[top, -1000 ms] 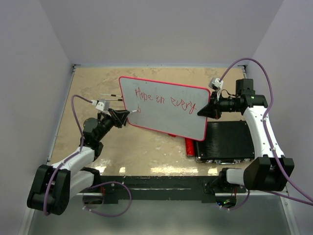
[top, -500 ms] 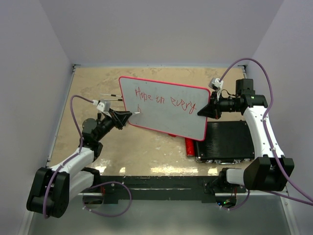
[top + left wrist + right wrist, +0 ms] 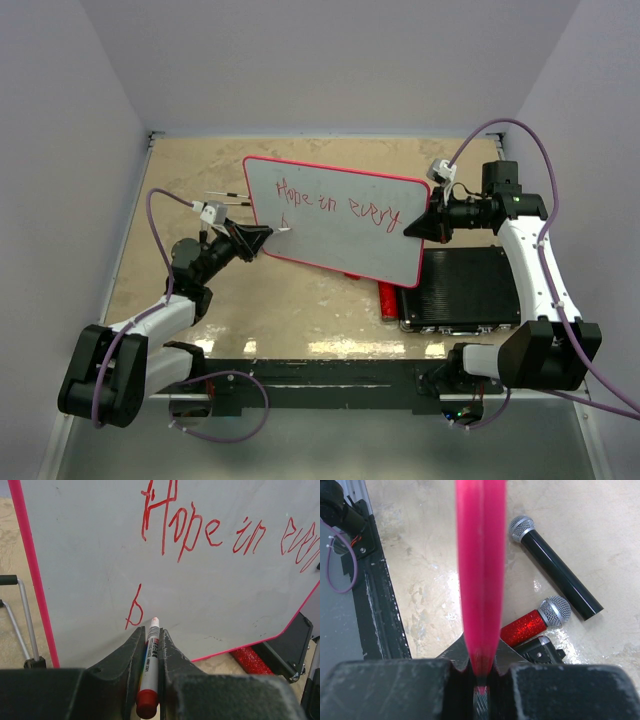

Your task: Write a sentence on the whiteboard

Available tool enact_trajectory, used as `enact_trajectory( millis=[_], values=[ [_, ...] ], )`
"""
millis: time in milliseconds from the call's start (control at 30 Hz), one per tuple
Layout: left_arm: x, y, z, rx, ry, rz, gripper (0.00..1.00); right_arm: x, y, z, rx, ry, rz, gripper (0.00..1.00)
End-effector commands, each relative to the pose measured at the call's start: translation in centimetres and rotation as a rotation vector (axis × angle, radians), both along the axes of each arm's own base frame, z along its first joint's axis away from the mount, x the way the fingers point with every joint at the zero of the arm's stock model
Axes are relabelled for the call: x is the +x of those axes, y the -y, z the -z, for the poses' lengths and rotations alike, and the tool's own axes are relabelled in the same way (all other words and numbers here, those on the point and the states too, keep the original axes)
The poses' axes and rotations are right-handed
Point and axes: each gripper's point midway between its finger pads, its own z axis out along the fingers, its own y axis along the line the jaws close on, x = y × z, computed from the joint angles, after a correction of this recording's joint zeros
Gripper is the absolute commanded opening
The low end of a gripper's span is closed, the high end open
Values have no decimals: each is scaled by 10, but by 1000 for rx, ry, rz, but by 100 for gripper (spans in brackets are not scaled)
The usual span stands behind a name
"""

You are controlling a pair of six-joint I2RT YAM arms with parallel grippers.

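Note:
The whiteboard (image 3: 340, 225), white with a thin red frame, is held tilted up above the table. My right gripper (image 3: 420, 224) is shut on its right edge, which shows as a red strip (image 3: 480, 570) in the right wrist view. The sentence (image 3: 335, 203) reads "Hope in every" in red, with a "b" (image 3: 133, 608) starting a second line. My left gripper (image 3: 268, 232) is shut on a red-capped marker (image 3: 149, 665). Its tip (image 3: 154, 619) sits at the board just right of the "b".
A black ribbed case (image 3: 470, 290) lies under the board's right end. A red glitter microphone (image 3: 532, 621) and a black microphone (image 3: 552, 575) lie on the table below the board. A thin wire stand (image 3: 22, 615) stands left of the board.
The left gripper and marker shifted slightly right along the board's lower left, and the left arm's elbow moved a little. The board and right arm have not moved.

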Motion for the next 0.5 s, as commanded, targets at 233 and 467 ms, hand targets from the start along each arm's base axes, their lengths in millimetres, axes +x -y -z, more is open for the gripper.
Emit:
enact_trajectory(
  millis=[233,467],
  values=[
    [10,-3,-39,-27,122,-27,0,0,-3,-10,-4,71,-20,0],
    [13,-5,-41,-27,131,-41,0,-1,-2,-10,-5,74,-19,0]
  ],
)
